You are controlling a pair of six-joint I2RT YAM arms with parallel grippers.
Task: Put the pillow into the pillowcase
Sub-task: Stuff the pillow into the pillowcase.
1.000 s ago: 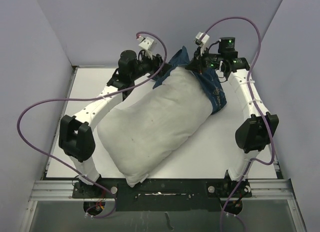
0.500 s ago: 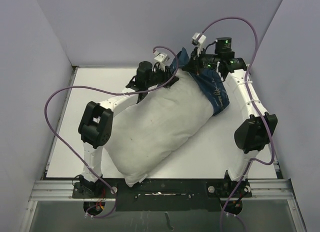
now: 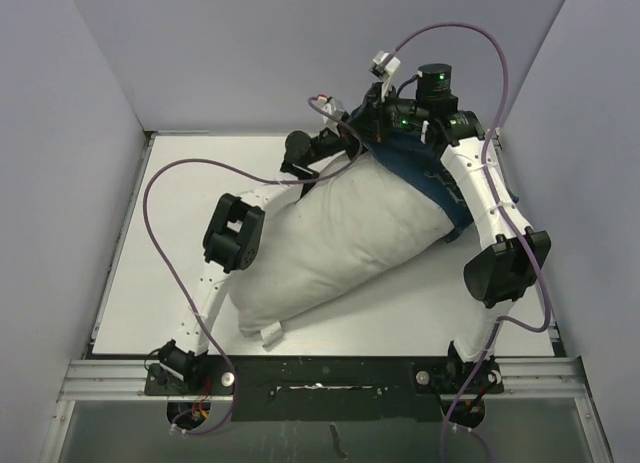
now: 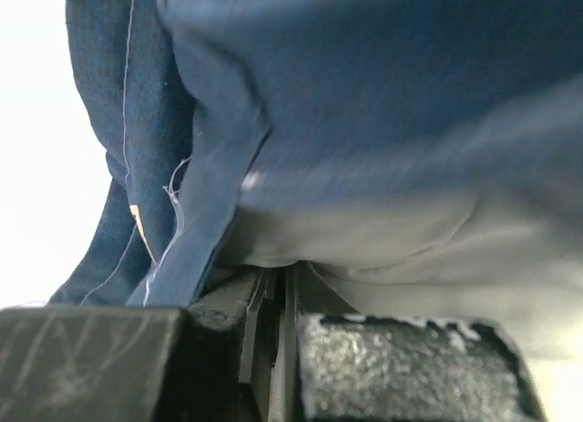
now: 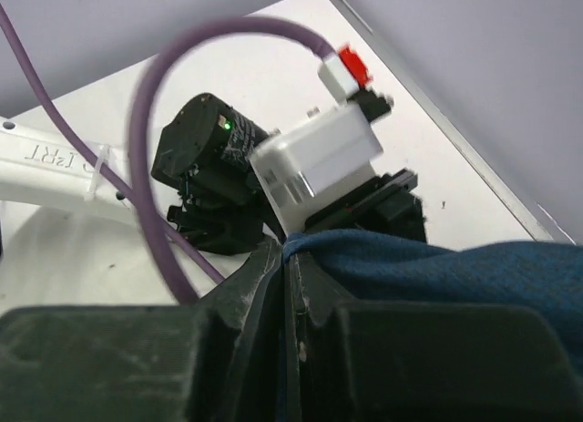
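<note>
pillow [image 3: 330,245]: I see it lying diagonally across the surface [image 3: 170,193], its near end towards the arm bases and its far right end inside the pillowcase [image 3: 415,168].
pillowcase: navy, bunched over that far end.
left pincer [image 3: 345,138]: closed tight at the left side of the case's mouth; my wrist view shows the white pillow fabric running into the jaws.
right pincer [image 3: 372,118]: clamped on a raised fold of the case, above the pillow.
</note>
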